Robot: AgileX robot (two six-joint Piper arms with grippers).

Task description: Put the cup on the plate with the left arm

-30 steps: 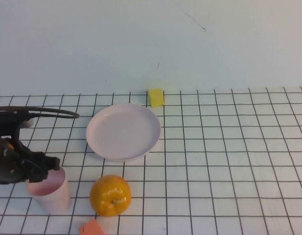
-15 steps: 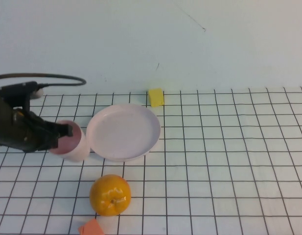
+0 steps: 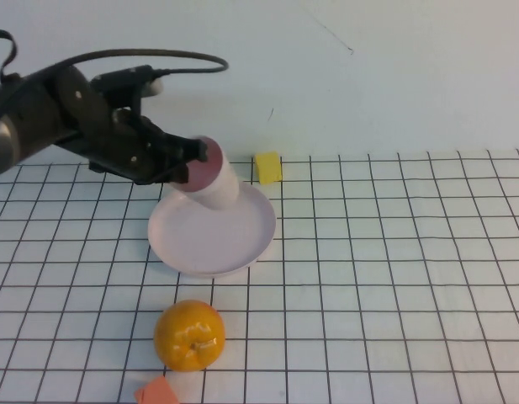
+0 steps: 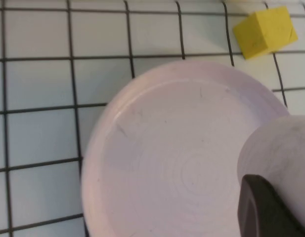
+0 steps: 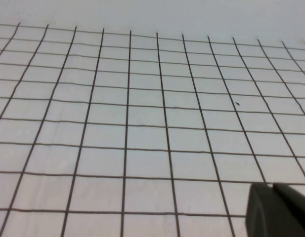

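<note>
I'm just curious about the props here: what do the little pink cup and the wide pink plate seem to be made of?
The small pale pink tumbler cup, held tilted over the plate by the left gripper, looks like smooth matte plastic: uniform colour, no glare. The round shallow pale pink plate seems similar plastic, with faint scuffs and concentric rings; glazed ceramic can't be excluded. The right gripper sits apart over bare grid.

Pale pink cup [image 3: 214, 178] held tilted in the black left gripper [image 3: 189, 157] above a pale pink plate [image 3: 212, 231]. White tabletop [image 3: 394, 278] with a black grid. Orange fruit [image 3: 189, 335], yellow block [image 3: 268, 167], orange-red piece [image 3: 157, 392]. Right gripper [image 5: 278, 210]: black.
</note>
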